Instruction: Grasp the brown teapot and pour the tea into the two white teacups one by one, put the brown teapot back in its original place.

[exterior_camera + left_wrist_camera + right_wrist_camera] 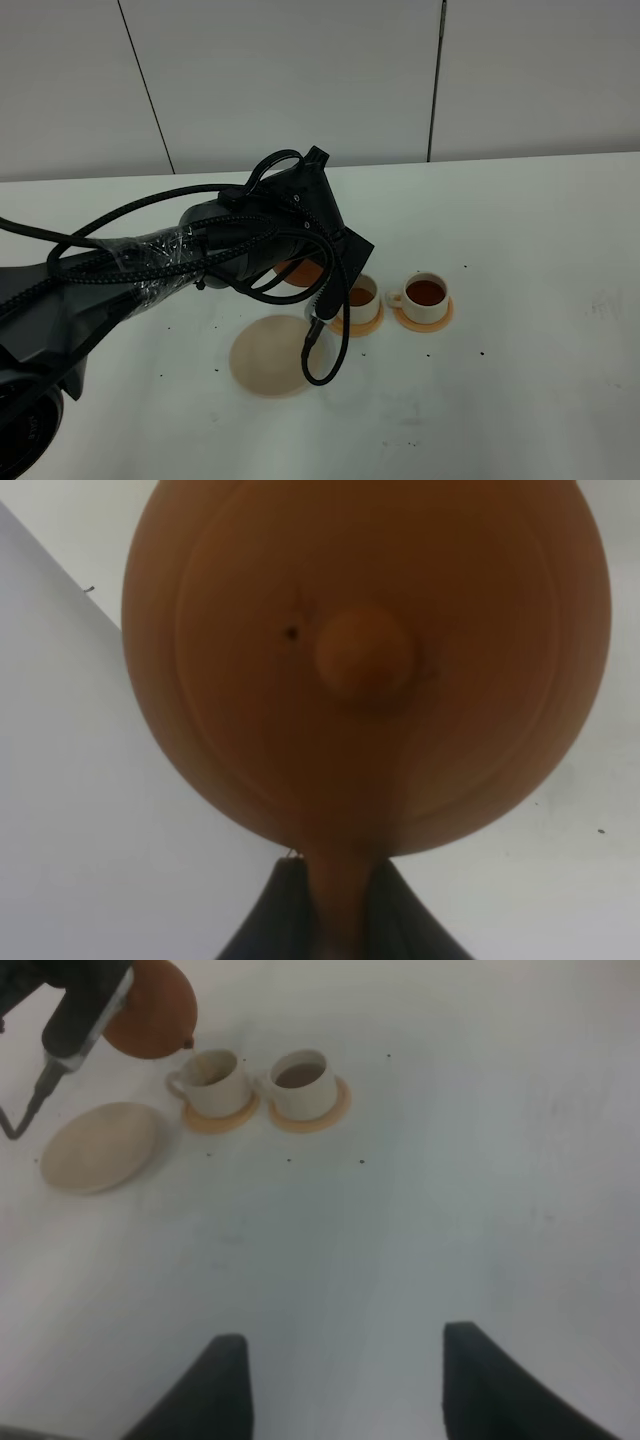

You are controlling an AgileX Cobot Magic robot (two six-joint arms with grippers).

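Note:
My left gripper [337, 925] is shut on the loop handle of the brown teapot [365, 650], which fills the left wrist view with its knobbed lid facing the camera. In the exterior high view the arm hides most of the teapot [300, 272]. The right wrist view shows the teapot [150, 1010] held above the table with its short spout by the rim of the left white teacup [215, 1080]. Both teacups [360, 298] [425, 293] stand on orange coasters with brown tea in them. The beige trivet [272, 356] lies bare in front. My right gripper [340, 1390] is open and empty.
The white table [540, 390] has small dark specks scattered on it. A black cable loop [325, 350] from the left arm hangs over the trivet's right edge. A grey panelled wall [300, 70] stands behind the table.

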